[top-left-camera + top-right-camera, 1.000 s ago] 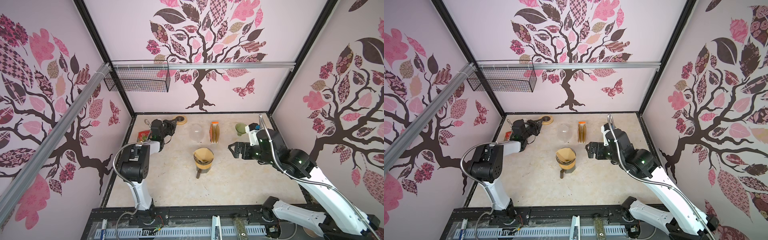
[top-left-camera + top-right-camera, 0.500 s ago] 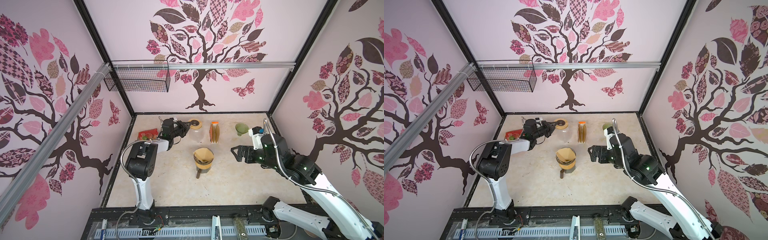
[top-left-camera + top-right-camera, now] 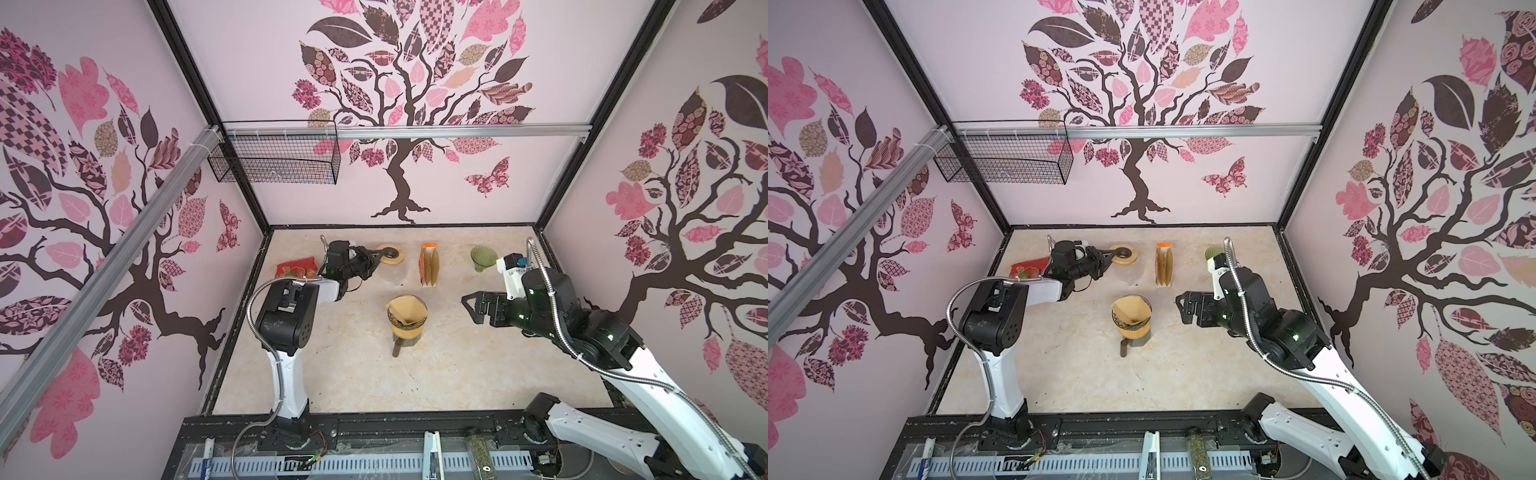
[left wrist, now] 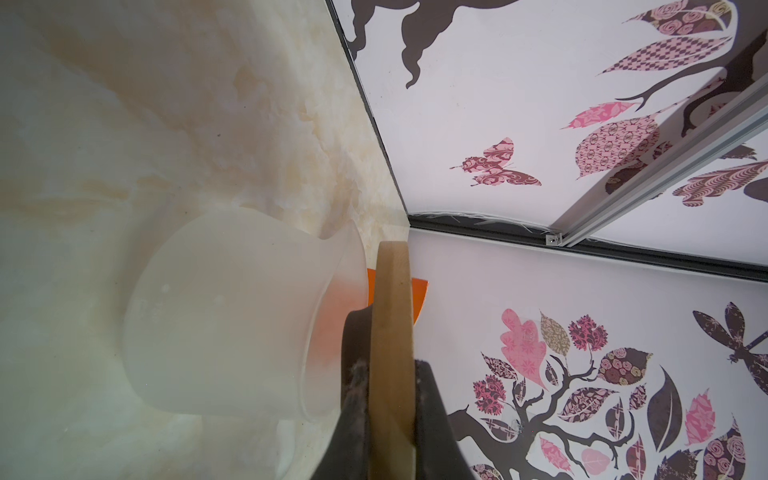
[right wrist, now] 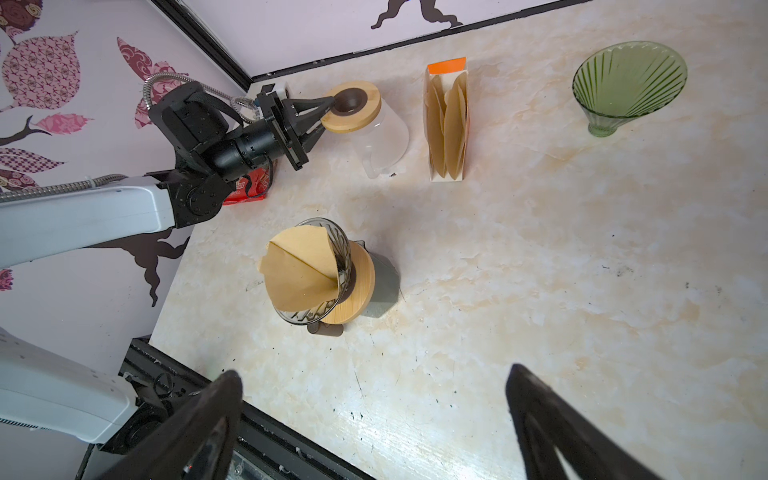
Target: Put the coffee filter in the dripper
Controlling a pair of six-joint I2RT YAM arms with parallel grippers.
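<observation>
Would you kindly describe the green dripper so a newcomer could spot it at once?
From the tree trunk on the back wall, follow the far edge of the table toward the right corner. The green dripper stands right of the orange-topped filter box. It alone is ribbed green glass, without paper.

Bright, even, diffuse light, soft shadows, wide-angle bending at edges, right pincer (image 5: 374, 371) close and out of focus.

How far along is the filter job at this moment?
Done, it seems: a coffee filter sits in the dripper, though one edge stands above the rim. In hand: the left tool is shut on a wooden ring over the frosted carafe; the right tool is open and empty. Left: perhaps pressing the filter flat.
</observation>
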